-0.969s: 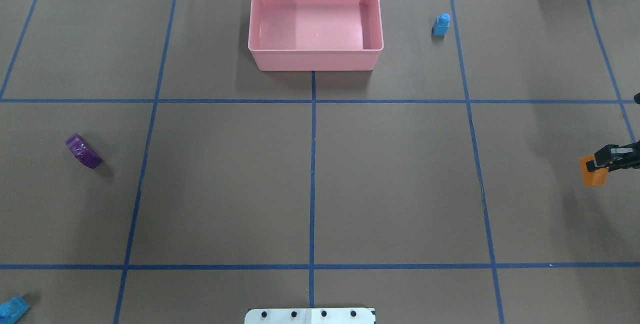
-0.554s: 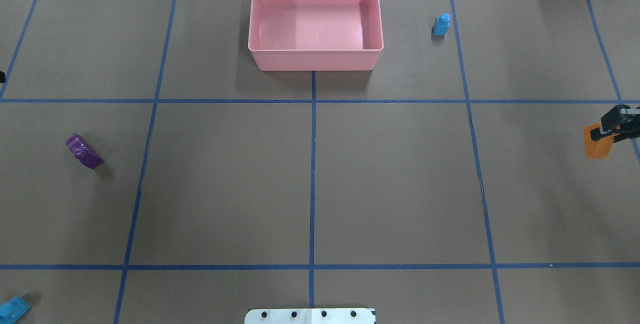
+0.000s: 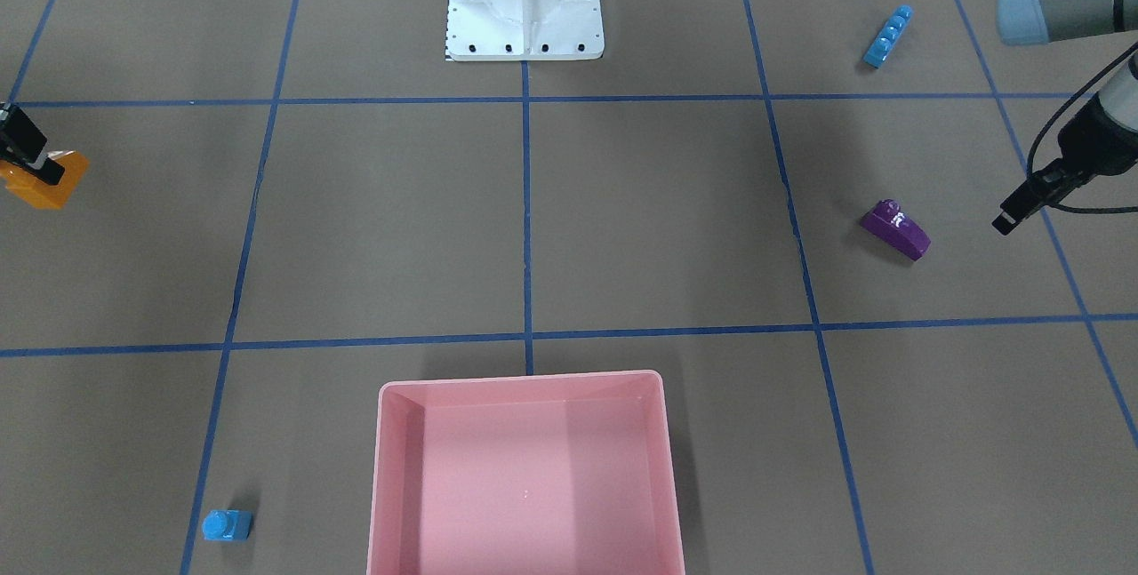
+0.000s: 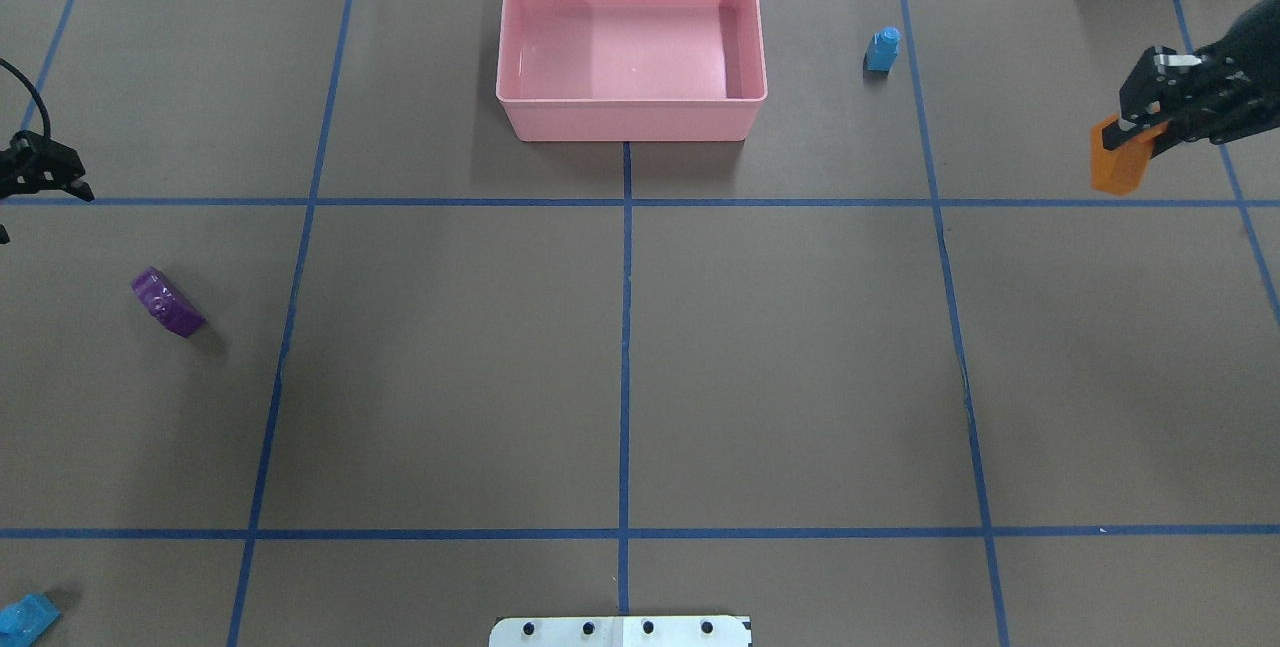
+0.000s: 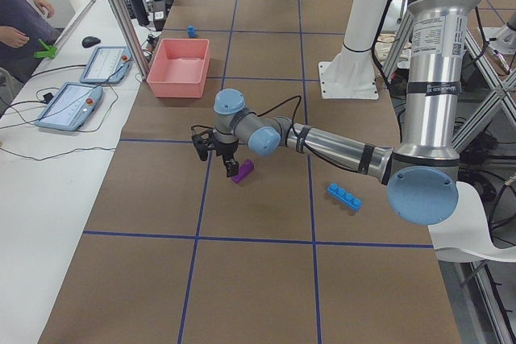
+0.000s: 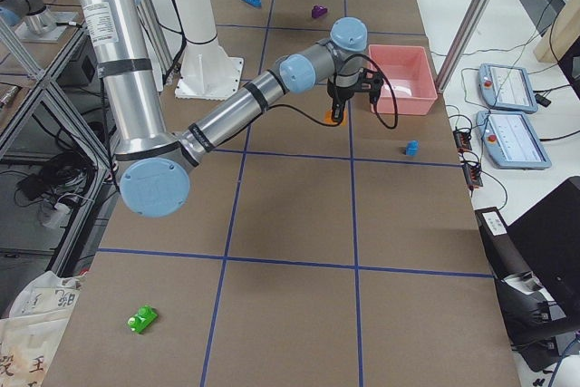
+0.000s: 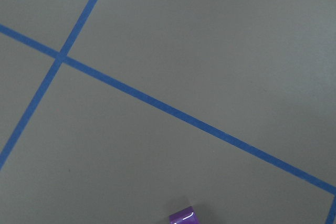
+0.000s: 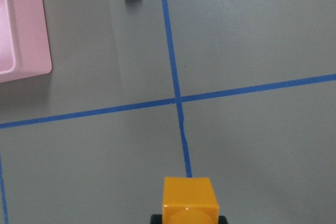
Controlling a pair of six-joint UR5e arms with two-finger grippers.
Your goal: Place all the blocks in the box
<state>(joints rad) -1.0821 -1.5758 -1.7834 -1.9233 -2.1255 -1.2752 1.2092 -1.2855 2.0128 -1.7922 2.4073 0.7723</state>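
My right gripper (image 4: 1135,127) is shut on the orange block (image 4: 1118,159) and holds it above the table at the far right; the block also shows in the right wrist view (image 8: 189,198). The pink box (image 4: 630,117) stands at the far middle, with nothing in it. The small blue block (image 4: 882,50) stands to the right of the box. The purple sloped block (image 4: 168,302) lies at the left. My left gripper (image 4: 45,177) is open and empty beyond it, apart from it. The long blue block (image 4: 25,617) lies at the near left corner. The green block (image 6: 141,319) lies near the right end.
The white robot base (image 4: 620,632) sits at the near middle edge. Blue tape lines cross the brown table cover. Operators' tablets (image 5: 81,94) lie on a side bench beyond the box.
My right gripper has carried the orange block away from the robot and slightly left. My left gripper has come into the overhead view at the left edge.
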